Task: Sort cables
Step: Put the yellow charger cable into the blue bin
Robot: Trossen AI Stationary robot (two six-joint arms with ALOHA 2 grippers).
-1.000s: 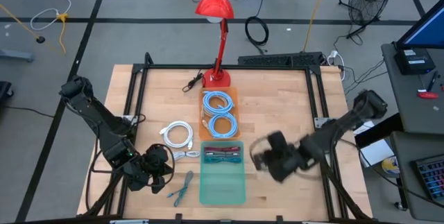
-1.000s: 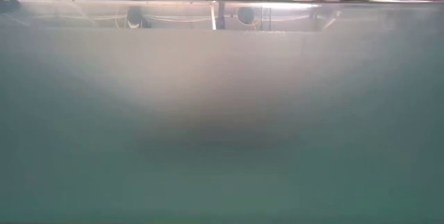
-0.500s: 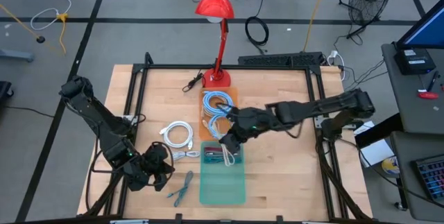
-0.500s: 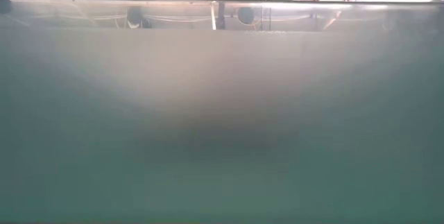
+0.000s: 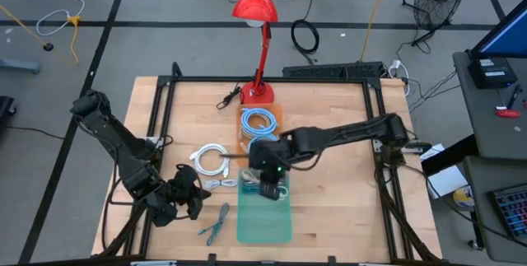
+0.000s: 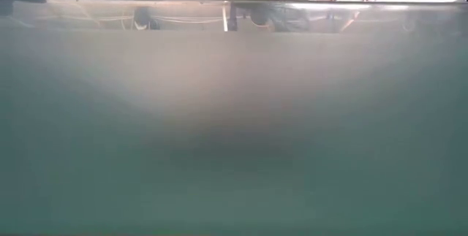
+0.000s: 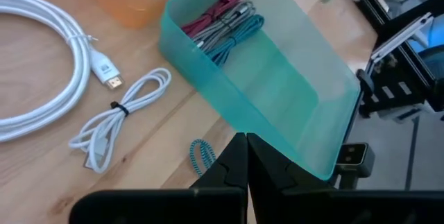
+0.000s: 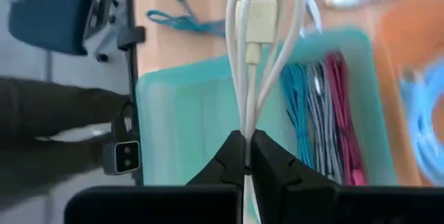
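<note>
- While the right gripper (image 8: 244, 156) is hanging over the teal bin (image 5: 276, 225), its fingers are pinching shut on a white cable (image 8: 258, 37), whose doubled strands and pale plug are dangling out past the fingertips.
- Just below that dangling cable, three short bundles (image 8: 326, 113) in teal, grey and pink are lying side by side at one end of the teal bin; the other end of the bin is showing only its bare floor.
- Beyond the bin from this gripper, the orange tray (image 5: 277, 114) is holding a light-blue coil (image 5: 259, 121), and the right arm is lying across the rest of that tray, hiding what is under it.
- Behind the tray, the red lamp (image 5: 256, 2) is standing on its base at the table's far edge.
- At the near left corner of the table, the left gripper (image 7: 245, 156) is waiting with its fingers pressed together and nothing between them.
- Ahead of its fingertips, a small teal cable (image 7: 201, 156) is lying on the wood beside the bin wall; a small white bundle (image 7: 121, 116) and a large white coil (image 7: 41, 64) are lying further off, apart from each other.
- Across the low view, the bin's cloudy wall is blocking nearly everything.
</note>
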